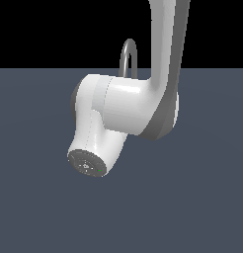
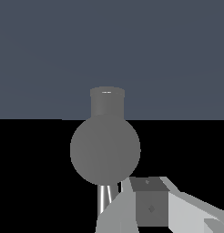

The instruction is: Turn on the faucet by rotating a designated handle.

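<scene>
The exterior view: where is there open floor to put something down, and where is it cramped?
The dark grey floor lies bare along the bottom and both sides. It is crowded mid-frame, where the white robot arm hides all of the faucet except its arched spout.

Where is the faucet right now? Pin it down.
In the exterior view the faucet is mostly hidden behind the white robot arm; only its curved spout shows above, near centre.

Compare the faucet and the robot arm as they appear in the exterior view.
The faucet is a thin dark grey curved tube; the robot arm is thick, white and bulky. The arm fills the foreground, while only the faucet's arch shows, its lower part hidden behind the arm. Both look smooth and rounded.
</scene>
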Tool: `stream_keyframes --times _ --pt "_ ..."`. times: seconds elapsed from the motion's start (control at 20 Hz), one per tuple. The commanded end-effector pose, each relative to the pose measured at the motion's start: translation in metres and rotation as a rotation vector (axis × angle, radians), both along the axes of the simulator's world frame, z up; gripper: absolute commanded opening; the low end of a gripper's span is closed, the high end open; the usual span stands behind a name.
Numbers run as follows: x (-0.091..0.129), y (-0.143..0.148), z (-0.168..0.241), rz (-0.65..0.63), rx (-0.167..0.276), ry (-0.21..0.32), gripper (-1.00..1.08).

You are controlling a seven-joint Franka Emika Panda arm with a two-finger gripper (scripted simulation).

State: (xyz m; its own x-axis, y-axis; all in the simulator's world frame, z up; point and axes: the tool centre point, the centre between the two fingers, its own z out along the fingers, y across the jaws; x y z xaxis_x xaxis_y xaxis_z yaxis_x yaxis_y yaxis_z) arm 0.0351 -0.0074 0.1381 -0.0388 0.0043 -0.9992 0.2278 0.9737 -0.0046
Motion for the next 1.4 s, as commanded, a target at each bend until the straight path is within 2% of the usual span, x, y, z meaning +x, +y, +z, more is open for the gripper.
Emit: stream_keyframes --times 0.0,0.1,0.15,0.7,0.75,1.35 --pt "-0.003 -0.024 0.023 -0.030 -0.006 -0.033 -1.00" --pt "-0.004 -0.027 0.027 -0.029 -0.007 -0.036 -1.00" --pt "-0.003 -0.005 0.012 0.006 0.001 -0.012 -1.00" --pt "-0.014 -0.064 0.008 -0.027 -0.006 -0.036 -1.00" --pt "-0.006 -0.017 0.014 0.022 0.019 -0.048 -1.00" --pt "-0.016 -0.071 -0.030 -0.022 -0.003 -0.040 -1.00"
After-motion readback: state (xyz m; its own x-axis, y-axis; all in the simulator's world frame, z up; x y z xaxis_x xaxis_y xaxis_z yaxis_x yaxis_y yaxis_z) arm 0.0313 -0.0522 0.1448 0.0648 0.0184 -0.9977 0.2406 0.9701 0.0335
